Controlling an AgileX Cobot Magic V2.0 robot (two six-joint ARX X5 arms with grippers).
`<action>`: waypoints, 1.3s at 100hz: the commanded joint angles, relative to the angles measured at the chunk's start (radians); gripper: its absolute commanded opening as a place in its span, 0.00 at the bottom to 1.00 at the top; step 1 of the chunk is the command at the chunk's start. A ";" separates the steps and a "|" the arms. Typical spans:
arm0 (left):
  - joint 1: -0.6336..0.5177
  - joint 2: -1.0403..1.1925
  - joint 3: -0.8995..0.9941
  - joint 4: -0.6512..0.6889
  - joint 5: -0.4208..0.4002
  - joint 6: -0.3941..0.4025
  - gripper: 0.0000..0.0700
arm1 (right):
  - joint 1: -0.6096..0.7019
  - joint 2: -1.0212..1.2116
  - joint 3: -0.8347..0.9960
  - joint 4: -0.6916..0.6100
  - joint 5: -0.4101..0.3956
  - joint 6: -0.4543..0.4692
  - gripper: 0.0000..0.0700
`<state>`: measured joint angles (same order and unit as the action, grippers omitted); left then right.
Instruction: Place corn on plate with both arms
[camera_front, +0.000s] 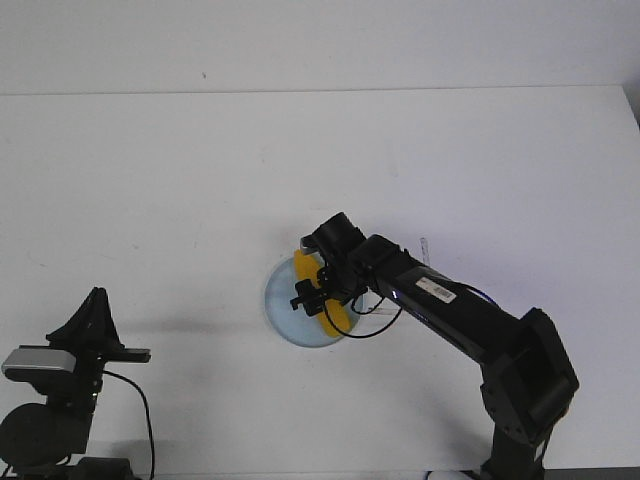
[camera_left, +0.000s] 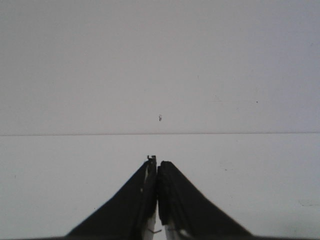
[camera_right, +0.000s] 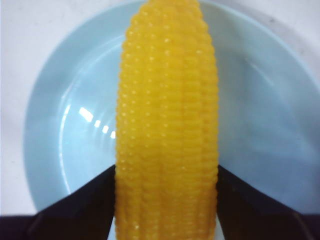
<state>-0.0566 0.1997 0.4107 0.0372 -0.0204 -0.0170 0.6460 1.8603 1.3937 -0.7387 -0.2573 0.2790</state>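
Note:
The yellow corn (camera_front: 338, 316) lies lengthwise over the pale blue plate (camera_front: 283, 308) at the table's middle. My right gripper (camera_front: 318, 290) reaches in from the right and is shut on the corn, one finger on each side of its thick part. In the right wrist view the corn (camera_right: 167, 100) runs across the plate (camera_right: 60, 125) between the fingers of the right gripper (camera_right: 166, 172). I cannot tell whether the corn rests on the plate or hangs just above it. My left gripper (camera_front: 96, 300) sits at the near left, shut and empty (camera_left: 157, 162), far from the plate.
The white table (camera_front: 200, 180) stretches around the plate to its far edge, with a pale wall behind. A black cable (camera_front: 375, 322) loops under the right wrist beside the plate. The right arm's base (camera_front: 525, 390) stands at the near right.

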 joint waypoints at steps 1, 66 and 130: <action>0.000 -0.001 0.008 0.009 0.000 0.008 0.00 | 0.010 0.020 0.010 0.002 0.000 0.027 0.69; 0.000 -0.001 0.008 0.009 0.000 0.008 0.00 | 0.002 -0.245 -0.006 0.056 0.267 -0.089 0.48; 0.000 -0.001 0.008 0.009 0.000 0.008 0.00 | -0.390 -0.822 -0.645 0.562 0.408 -0.221 0.00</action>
<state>-0.0566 0.1997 0.4107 0.0368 -0.0204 -0.0170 0.2829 1.0840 0.8001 -0.2333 0.1539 0.1078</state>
